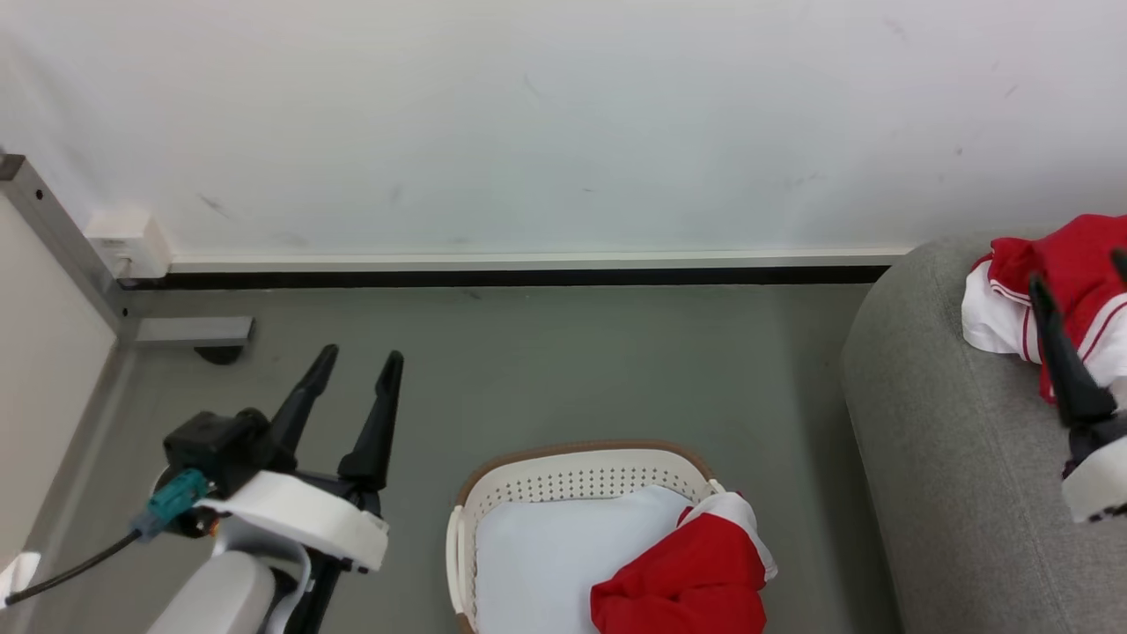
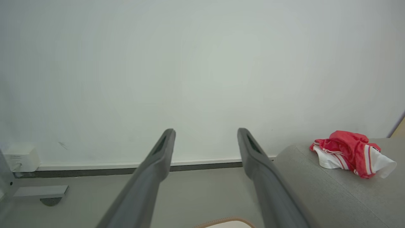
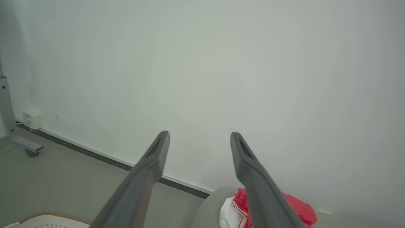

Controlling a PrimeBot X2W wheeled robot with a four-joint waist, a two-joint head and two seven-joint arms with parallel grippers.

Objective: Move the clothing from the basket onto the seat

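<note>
Grey floor [image 1: 563,370] under a white wall [image 1: 563,132]: one red-and-white garment [image 2: 348,152] lies on the seat [image 1: 951,440], right; a red garment [image 1: 687,572] drapes the right rim of the basket [image 1: 572,451], near centre. Our left gripper [image 1: 361,354] and right gripper [image 3: 199,134] gape wide, empty. We judge the second pick is next: reach down, pinch that cloth.

A: The seat [image 1: 951,440] was covered in grey woven cloth, coarse and matt. The basket [image 1: 572,480] was smooth cream plastic, perforated, with a brown rim.

B: The clothing [image 1: 696,572] was soft red-and-white cloth with a faint sheen. The grey floor [image 1: 572,370] looked matt, and the white wall [image 1: 563,132] matt and scuffed.
</note>
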